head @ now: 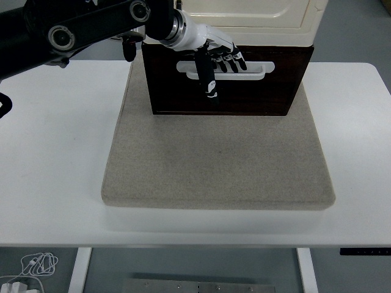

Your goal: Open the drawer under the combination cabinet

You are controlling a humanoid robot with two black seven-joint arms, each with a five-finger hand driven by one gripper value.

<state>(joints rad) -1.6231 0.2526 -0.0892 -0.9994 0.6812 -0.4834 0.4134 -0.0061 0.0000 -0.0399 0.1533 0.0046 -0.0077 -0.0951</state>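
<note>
The robot's left hand (215, 58) holds open fingers (227, 60) at the white slot handle (225, 68) of the dark wooden drawer (226, 79) beneath it, apparently poised to pull.

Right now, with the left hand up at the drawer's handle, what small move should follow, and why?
Probably curl the fingers fully behind the white handle, then pull toward the table's near edge. The left hand sits over the handle's left part with its fingertips at the slot, and the dark drawer still looks closed under the cream cabinet. The grip is not closed yet.
</note>
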